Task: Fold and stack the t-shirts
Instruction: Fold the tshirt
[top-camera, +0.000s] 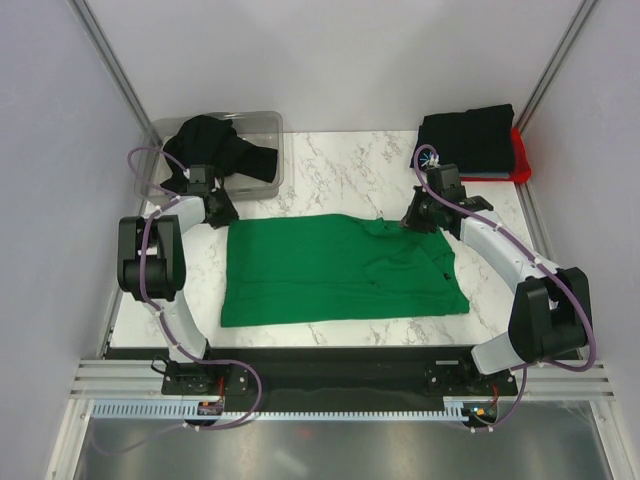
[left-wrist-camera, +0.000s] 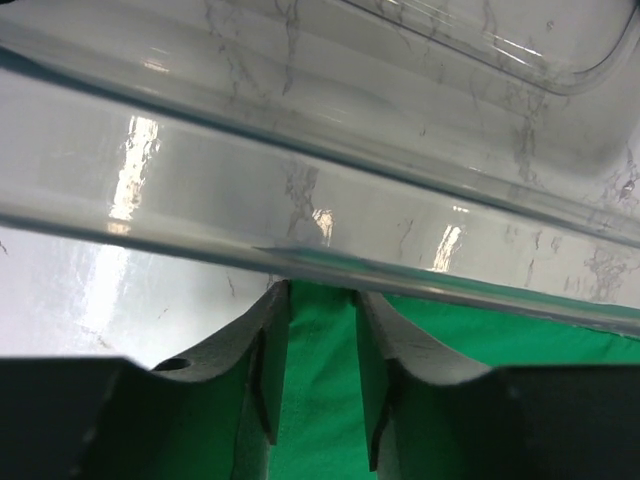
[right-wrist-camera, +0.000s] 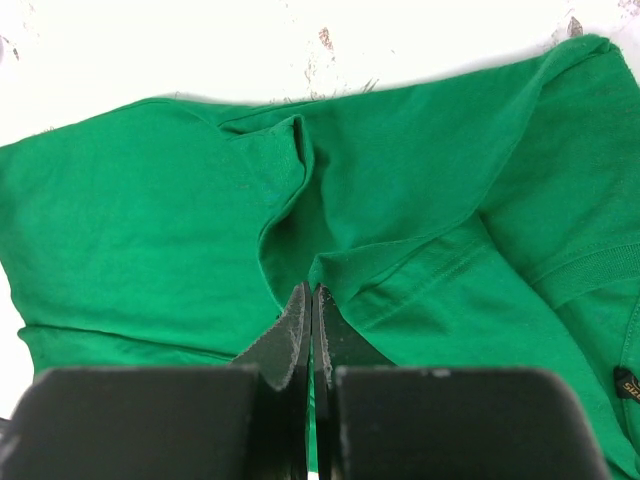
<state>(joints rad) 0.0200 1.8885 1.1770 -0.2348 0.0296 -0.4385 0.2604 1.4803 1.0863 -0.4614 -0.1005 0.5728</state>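
Right wrist: right pincer pinches green t-shirt; left pincer parted.

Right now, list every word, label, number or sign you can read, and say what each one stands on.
No text here can be read.
Dark tag on the green shirt: pale marks, too small to read.
Blue-white starburst at the edge of the black stack: a picture, with no letters to make out.
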